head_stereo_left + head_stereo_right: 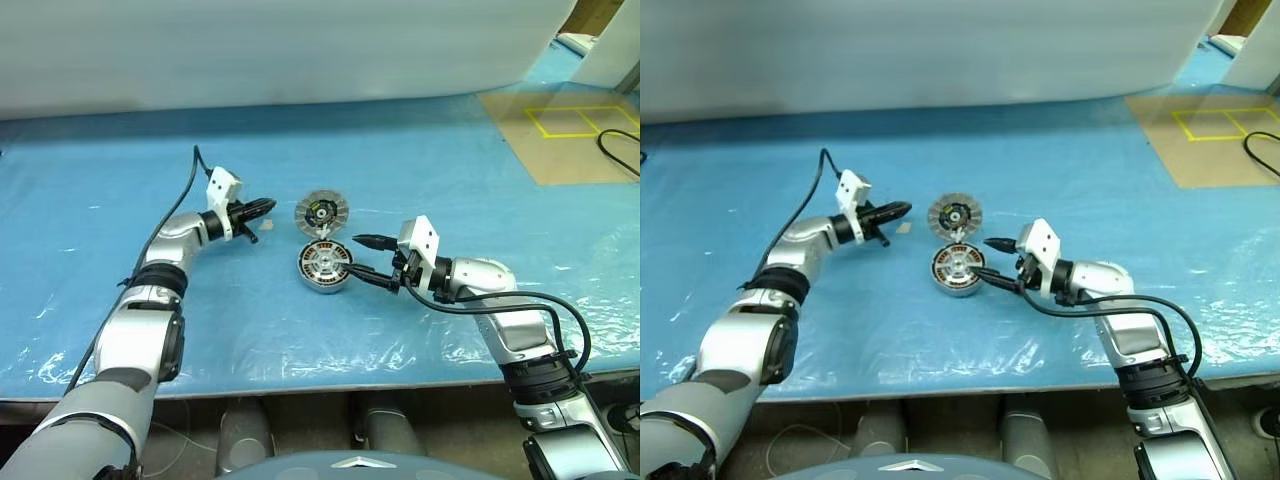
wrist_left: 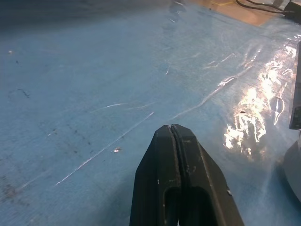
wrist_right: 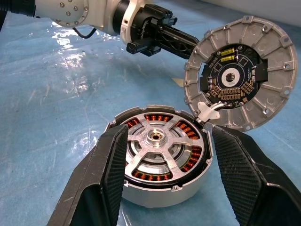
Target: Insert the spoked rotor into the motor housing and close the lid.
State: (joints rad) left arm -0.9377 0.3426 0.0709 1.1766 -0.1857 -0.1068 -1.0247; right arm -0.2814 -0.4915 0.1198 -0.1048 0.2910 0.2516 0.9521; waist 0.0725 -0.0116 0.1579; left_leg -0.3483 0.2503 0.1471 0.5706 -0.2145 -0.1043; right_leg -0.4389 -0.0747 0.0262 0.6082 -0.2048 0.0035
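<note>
The motor housing (image 1: 325,268), a shallow silver can with copper windings, lies on the blue table. The spoked rotor (image 3: 157,141) sits inside it, hub up. The lid (image 1: 321,212) stands open behind the housing, joined to it by a small tab, with its finned rim and dark centre facing my right arm. My right gripper (image 1: 356,256) is open at the housing's right side. In the right wrist view its fingers (image 3: 110,174) flank the can; I cannot tell if they touch it. My left gripper (image 1: 268,206) is shut and empty, pointing at the lid from the left with a small gap between them.
The table's front edge (image 1: 300,375) runs just below the arms. At the back right lie a brown board (image 1: 570,135) with yellow tape squares and a black cable (image 1: 618,150). A small tan scrap (image 1: 902,228) lies near the left gripper. A white sheet (image 1: 280,50) closes the back.
</note>
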